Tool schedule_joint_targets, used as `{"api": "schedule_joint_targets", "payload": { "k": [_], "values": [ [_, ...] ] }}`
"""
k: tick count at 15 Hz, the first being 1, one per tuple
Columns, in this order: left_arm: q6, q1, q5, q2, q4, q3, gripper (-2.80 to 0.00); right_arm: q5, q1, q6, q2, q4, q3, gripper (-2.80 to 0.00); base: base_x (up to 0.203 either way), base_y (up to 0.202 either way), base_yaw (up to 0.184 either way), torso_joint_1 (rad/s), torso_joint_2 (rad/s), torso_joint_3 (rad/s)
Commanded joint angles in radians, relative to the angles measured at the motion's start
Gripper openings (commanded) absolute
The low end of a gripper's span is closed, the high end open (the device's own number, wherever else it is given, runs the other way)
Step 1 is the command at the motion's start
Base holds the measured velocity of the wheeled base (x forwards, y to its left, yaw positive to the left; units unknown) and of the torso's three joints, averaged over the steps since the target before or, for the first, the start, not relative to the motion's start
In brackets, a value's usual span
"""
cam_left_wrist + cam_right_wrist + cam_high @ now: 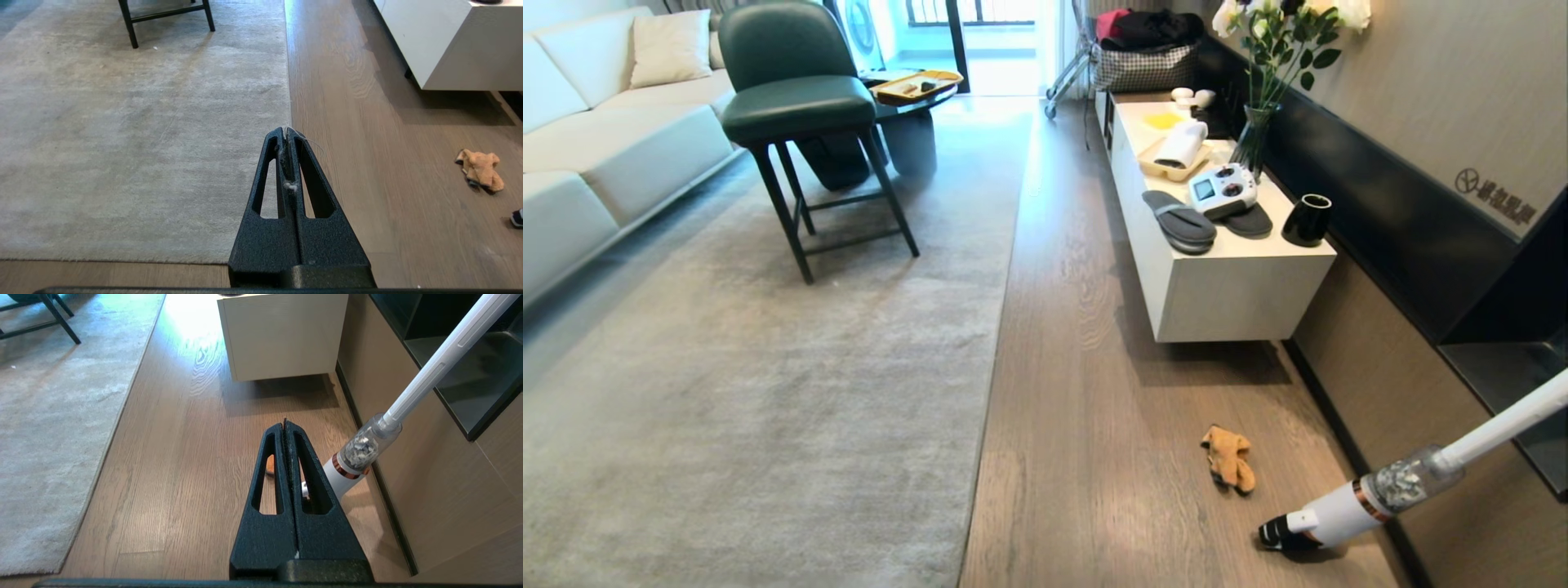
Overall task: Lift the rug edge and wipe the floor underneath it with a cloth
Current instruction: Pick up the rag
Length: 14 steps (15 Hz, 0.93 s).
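Cloth (1229,458), soft and light, lies crumpled on the floor (1086,392) beside the rug (768,367); pinch its raised fold. Both pincers, left (286,131) and right (284,424), are closed, empty

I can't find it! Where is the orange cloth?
The cloth lies crumpled on the floor on the head view's right, between the rug and the vacuum.

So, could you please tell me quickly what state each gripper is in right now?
Left gripper: fingers shut, holding nothing, hanging over the rug edge.
Right gripper: fingers shut, holding nothing, above the floor; the cloth lies untouched.
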State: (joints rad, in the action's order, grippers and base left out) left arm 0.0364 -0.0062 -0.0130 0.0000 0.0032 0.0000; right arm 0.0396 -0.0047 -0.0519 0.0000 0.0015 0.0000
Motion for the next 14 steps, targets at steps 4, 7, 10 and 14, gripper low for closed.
{"api": "schedule_joint_targets", "payload": {
  "k": [4,7,10,14],
  "values": [
    [0.000,0.000,-0.001,0.000,0.000,0.000,-2.80,0.000,0.000,0.000,0.002,0.000,0.000,-2.80,0.000,0.000,0.000,0.000,0.00,0.000],
    [0.000,0.000,-0.001,0.000,0.000,0.000,-2.80,0.000,0.000,0.000,0.000,0.000,0.000,-2.80,0.000,0.000,0.000,0.000,0.00,0.000],
    [0.000,0.000,-0.001,0.000,0.000,0.000,-2.80,0.000,0.000,0.001,0.000,0.000,0.000,-2.80,0.000,0.000,0.000,0.027,0.05,0.061],
    [0.000,0.000,-0.001,0.000,0.000,0.000,-2.80,0.000,0.000,0.001,0.000,-0.001,0.000,-2.80,0.000,0.000,0.000,0.026,0.05,0.050]
  ]
}}
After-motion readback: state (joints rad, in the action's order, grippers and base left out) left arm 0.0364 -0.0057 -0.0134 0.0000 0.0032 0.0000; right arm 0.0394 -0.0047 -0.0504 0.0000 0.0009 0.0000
